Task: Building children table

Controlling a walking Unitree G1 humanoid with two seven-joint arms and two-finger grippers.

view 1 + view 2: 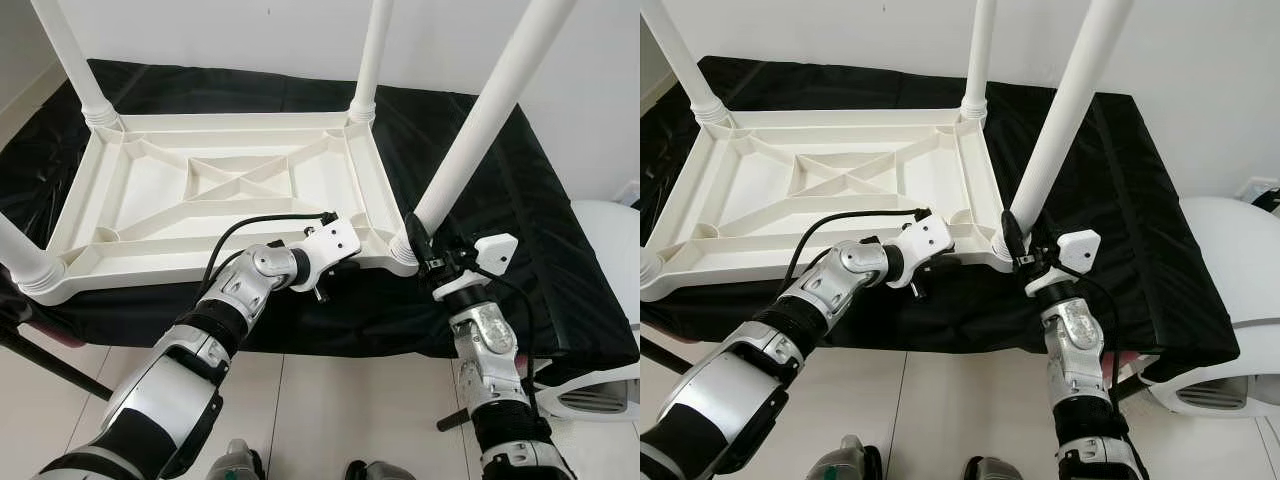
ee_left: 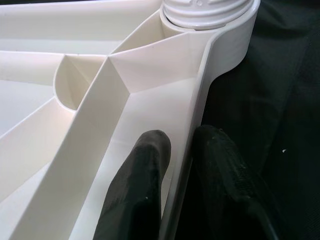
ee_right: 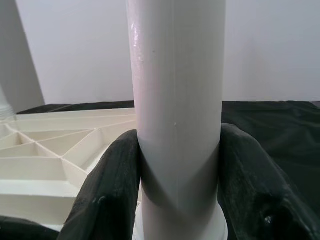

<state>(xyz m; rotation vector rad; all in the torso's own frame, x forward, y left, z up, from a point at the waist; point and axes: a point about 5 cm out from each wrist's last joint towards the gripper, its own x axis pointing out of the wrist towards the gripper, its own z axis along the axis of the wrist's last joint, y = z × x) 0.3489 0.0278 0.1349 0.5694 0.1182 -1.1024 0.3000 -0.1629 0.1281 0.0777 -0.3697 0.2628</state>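
A white plastic children's table (image 1: 150, 190) lies upside down on a black cloth. Its legs stand upward at the corners. My right gripper (image 3: 180, 165) is shut on the near right leg (image 1: 480, 130), just above the threaded socket at that corner. Its black fingers (image 3: 112, 190) press against both sides of the leg. My left gripper (image 2: 182, 142) is shut on the table's near rim (image 2: 200, 115), one finger inside the frame and one outside, a short way from the same corner. In the eye views the left gripper (image 1: 345, 262) sits under its white wrist mount.
The black cloth (image 1: 520, 200) covers a low platform that ends just before my arms. Tiled floor (image 1: 340, 400) lies below. A white rounded appliance (image 1: 610, 250) stands at the right. A dark bar (image 1: 40, 355) slants across the floor at the left. A white wall is behind.
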